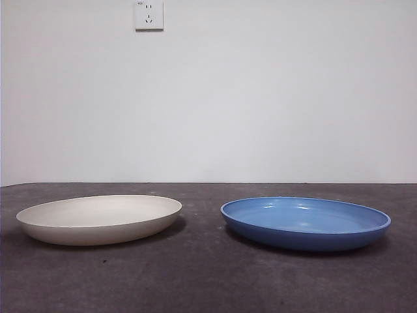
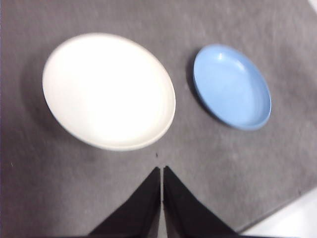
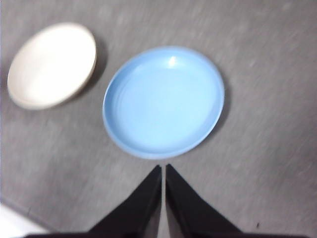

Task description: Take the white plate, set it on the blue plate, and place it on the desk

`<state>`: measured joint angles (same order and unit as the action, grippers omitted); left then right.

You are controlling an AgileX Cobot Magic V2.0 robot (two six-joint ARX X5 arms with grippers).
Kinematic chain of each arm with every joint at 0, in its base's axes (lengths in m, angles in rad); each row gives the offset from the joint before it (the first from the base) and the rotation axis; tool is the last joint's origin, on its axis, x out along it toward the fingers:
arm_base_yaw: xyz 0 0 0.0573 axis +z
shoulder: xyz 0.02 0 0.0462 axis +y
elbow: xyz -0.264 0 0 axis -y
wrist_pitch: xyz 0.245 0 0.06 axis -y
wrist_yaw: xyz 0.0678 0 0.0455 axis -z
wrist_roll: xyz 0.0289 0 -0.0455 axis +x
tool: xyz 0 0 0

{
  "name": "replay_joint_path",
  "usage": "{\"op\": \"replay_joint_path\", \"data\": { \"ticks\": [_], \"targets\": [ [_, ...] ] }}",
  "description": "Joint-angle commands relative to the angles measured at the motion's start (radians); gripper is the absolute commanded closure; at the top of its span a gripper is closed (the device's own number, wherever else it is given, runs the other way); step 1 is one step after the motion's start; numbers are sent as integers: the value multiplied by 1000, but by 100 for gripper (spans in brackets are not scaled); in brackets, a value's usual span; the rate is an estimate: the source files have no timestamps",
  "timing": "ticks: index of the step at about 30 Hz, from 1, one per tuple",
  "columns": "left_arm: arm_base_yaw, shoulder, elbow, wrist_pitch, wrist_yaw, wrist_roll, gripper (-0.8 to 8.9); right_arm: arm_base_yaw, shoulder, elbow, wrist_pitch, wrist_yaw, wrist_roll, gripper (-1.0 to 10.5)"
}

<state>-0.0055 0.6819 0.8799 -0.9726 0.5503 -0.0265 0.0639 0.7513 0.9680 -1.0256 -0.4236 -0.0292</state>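
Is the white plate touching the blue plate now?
Apart. The front view shows bare desk between the white plate and the blue plate.

white plate (image 1: 99, 220): matt cream finish seen | blue plate (image 1: 305, 223): glossy glaze, highlights seen | tabletop (image 1: 208, 280): matt, mottled grey-brown

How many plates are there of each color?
White plate: 1
Blue plate: 1
Total: 2 plates, sitting apart on the desk.
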Motion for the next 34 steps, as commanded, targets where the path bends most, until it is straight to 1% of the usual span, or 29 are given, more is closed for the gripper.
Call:
{"op": "replay_joint_path", "data": {
  "ticks": [1,4,5,7,8,9,11,12,13,14,23,25,28,32,34],
  "targets": [
    [-10,5,23,-7,5,43,804,24,14,18,-22,-3,-39,939],
    [-15,4,23,-1,5,42,801,45,15,18,-23,-3,-39,939],
    [-15,4,23,-2,5,37,778,48,15,18,-23,-3,-38,939],
    [-15,4,23,-5,5,29,695,53,15,18,-24,-3,-34,937],
    [-15,4,23,-5,5,23,608,55,15,18,-24,-3,-34,920],
    [-15,4,23,-4,5,20,533,55,15,18,-25,-3,-32,876],
    [-15,4,23,-3,5,18,382,58,15,18,-24,-2,-21,707],
    [-15,4,23,-3,5,18,347,59,15,18,-24,-2,-15,606],
    [-15,4,23,-2,5,18,335,59,15,18,-24,-2,-11,526],
    [-16,4,23,0,5,15,336,59,15,18,-24,-2,-8,488],
    [-16,13,23,8,5,3,345,60,15,18,-23,-2,-8,489],
    [-16,26,23,25,4,-21,345,62,15,18,-23,-2,-8,488],
    [-16,67,35,30,3,-56,345,68,15,18,-23,-3,-8,489],
    [-28,153,78,36,0,-57,345,72,15,18,-23,-3,-8,489],
    [-40,199,103,53,-25,-59,345,72,15,18,-23,-3,-8,489]
  ]
}}
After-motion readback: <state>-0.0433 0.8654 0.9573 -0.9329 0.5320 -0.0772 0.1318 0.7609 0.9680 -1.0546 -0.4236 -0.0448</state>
